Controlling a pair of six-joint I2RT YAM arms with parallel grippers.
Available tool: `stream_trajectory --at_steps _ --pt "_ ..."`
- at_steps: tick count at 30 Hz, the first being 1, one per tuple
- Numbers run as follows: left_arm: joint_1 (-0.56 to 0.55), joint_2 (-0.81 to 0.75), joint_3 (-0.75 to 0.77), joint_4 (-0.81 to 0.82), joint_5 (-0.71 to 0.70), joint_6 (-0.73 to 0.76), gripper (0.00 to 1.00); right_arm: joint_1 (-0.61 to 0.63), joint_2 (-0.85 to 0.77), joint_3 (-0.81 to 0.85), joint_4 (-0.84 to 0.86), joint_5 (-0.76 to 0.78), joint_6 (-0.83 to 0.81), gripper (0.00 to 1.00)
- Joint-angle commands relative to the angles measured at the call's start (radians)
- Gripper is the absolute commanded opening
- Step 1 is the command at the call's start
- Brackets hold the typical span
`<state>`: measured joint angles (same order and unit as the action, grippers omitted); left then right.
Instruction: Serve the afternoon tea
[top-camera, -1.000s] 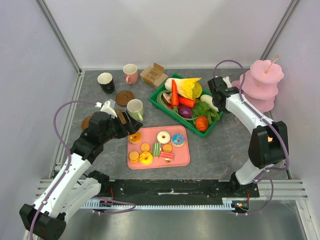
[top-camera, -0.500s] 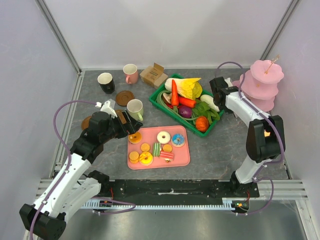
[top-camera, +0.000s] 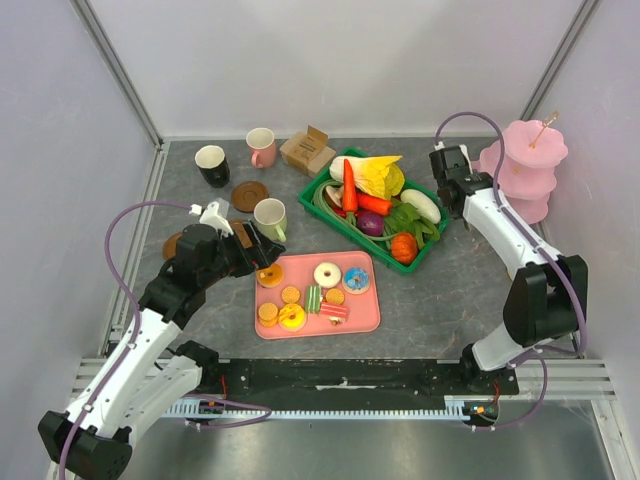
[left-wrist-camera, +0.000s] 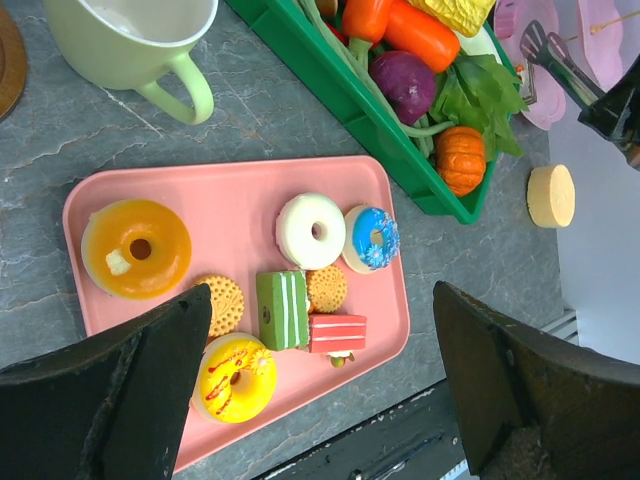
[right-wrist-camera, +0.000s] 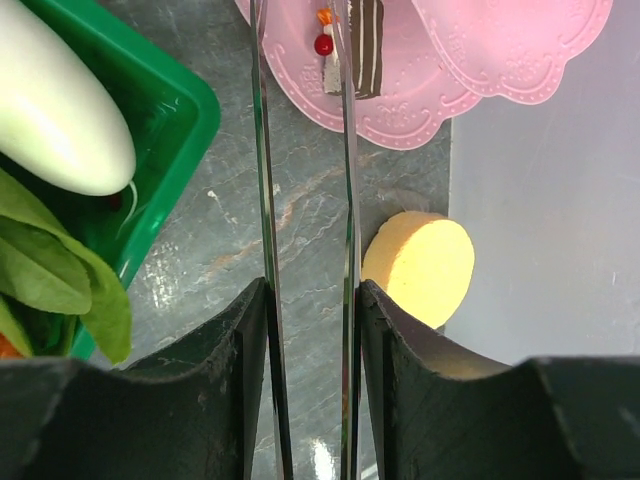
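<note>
My left gripper (left-wrist-camera: 320, 305) (top-camera: 258, 246) hangs open above the pink tray (left-wrist-camera: 230, 185) (top-camera: 368, 316). The tray holds an orange donut (left-wrist-camera: 136, 248), a white donut (left-wrist-camera: 312, 230), a blue donut (left-wrist-camera: 374, 238), a yellow donut (left-wrist-camera: 233, 377), biscuits (left-wrist-camera: 222, 303) and green (left-wrist-camera: 282, 308) and red (left-wrist-camera: 336, 333) cake slices. My right gripper (right-wrist-camera: 308, 300) (top-camera: 455, 172) is shut on metal tongs (right-wrist-camera: 262, 150). Their blades stand apart over the pink tiered stand (right-wrist-camera: 400, 90) (top-camera: 528, 165), where a brown striped cake slice (right-wrist-camera: 366, 45) lies on the lowest plate.
A pale-green mug (top-camera: 270, 218), black mug (top-camera: 212, 165), pink mug (top-camera: 261, 147) and brown coasters (top-camera: 250, 195) stand at the back left. A green crate (top-camera: 322, 196) of toy vegetables sits mid-table, a cardboard box (top-camera: 307, 150) behind it. A pale yellow disc (right-wrist-camera: 420, 265) lies by the stand.
The right arm has moved slightly and the tongs' blades have spread a little. The left arm has not moved.
</note>
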<state>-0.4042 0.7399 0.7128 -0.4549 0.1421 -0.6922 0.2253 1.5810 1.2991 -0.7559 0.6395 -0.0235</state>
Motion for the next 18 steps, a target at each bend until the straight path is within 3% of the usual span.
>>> stream_trajectory --at_steps 1,8,18 --pt "0.002 -0.016 0.004 0.021 0.027 -0.016 0.97 0.000 -0.097 0.031 0.038 -0.073 0.019 0.46" --pt "0.002 -0.016 0.011 -0.001 0.022 -0.016 0.97 0.002 -0.321 0.022 0.076 -0.361 0.054 0.45" --pt "0.004 -0.039 0.037 -0.045 0.014 -0.020 0.97 0.054 -0.550 0.006 0.058 -0.938 0.138 0.45"
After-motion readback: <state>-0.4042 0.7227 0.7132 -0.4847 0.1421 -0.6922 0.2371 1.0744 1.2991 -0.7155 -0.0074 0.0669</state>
